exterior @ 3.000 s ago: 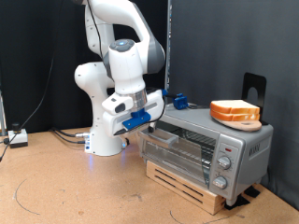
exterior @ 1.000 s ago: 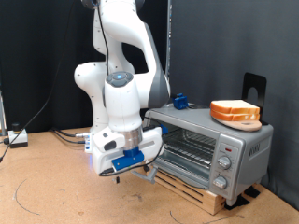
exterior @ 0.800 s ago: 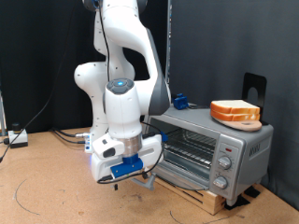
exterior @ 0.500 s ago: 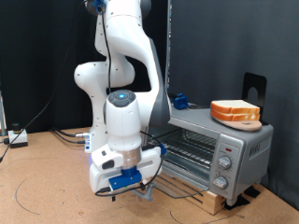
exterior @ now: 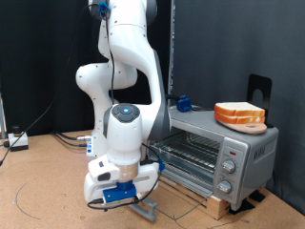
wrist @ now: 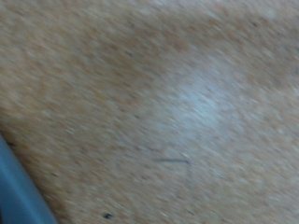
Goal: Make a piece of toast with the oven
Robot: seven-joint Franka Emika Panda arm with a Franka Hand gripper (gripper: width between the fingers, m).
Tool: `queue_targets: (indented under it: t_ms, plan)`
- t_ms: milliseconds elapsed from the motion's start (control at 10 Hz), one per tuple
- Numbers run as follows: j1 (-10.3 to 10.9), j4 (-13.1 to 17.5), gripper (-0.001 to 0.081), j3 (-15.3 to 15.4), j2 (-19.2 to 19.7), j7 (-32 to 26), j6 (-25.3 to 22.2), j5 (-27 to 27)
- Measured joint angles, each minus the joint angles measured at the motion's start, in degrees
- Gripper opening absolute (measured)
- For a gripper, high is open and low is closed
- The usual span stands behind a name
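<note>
The silver oven [exterior: 232, 143] stands on the exterior view's right, with its wire rack [exterior: 186, 153] showing in the open front. Its glass door [exterior: 145, 207] hangs down low near the table. Two alike slices of toast [exterior: 239, 114] lie stacked on the oven's top. My gripper [exterior: 127, 198] is down at the door's outer edge, just above the table; its fingers are hidden behind the hand. The wrist view shows only blurred brown table [wrist: 168, 103] and a grey-blue strip [wrist: 19, 191] in one corner.
The oven sits on a wooden pallet [exterior: 205, 198]. A blue object [exterior: 182, 103] rests on the oven's top at the back. A black stand [exterior: 257, 91] rises behind the toast. Cables and a small box [exterior: 17, 141] lie at the exterior view's left.
My arm has swung down and towards the exterior view's left, away from the oven front. The oven door has come down with it, from nearly shut to fully open.
</note>
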Motion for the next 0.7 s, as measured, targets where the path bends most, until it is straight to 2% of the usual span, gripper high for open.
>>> queue_targets:
  t_ms: [200, 500, 600, 700]
  plan:
    - [-0.8, -1.8, 0.0807, -1.2, -1.8, -2.6, 0.4, -0.3]
    - [-2.9, -4.5, 0.0807, -1.4, -7.4, -8.2, -0.6, 0.1]
    - [-2.9, -4.6, 0.0807, -1.4, -7.4, -7.8, -0.6, 0.0]
    - [-3.3, -4.4, 0.0807, -0.6, -7.5, -11.1, -2.1, 3.4]
